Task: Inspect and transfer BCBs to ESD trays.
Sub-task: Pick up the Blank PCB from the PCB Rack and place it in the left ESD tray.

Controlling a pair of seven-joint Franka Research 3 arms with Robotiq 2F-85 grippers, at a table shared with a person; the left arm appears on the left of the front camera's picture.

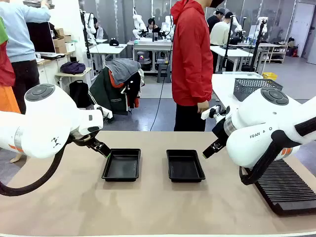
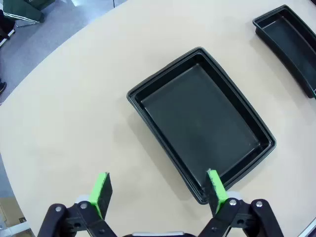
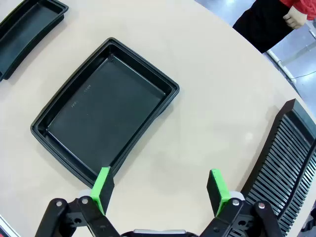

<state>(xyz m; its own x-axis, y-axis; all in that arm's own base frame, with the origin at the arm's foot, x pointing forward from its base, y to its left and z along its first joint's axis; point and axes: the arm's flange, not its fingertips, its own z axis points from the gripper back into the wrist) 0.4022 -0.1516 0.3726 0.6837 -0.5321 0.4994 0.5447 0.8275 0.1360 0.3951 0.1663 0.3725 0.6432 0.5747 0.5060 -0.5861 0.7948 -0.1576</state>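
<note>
Front view: the two ESD trays lie side by side at the middle of the table [image 1: 148,207], a little apart; the left tray [image 1: 121,165] and right tray [image 1: 185,165] both show bare black floors; the left gripper [image 1: 103,149] hangs just beside the left tray's far left corner; the right gripper [image 1: 210,148] hangs between the right tray and the ribbed rack [image 1: 284,190] at the table's right edge; a person [image 1: 191,59] stands at the far edge.

Left wrist view: the left gripper [image 2: 158,187] has its fingers spread wide, grasping nothing; one pad [image 2: 216,185] overlaps a corner of the left tray [image 2: 197,118].

Right wrist view: the right gripper [image 3: 160,186] is likewise spread and unloaded; the right tray [image 3: 103,118] lies beside one pad [image 3: 102,186], the rack [image 3: 281,158] beside the other.
</note>
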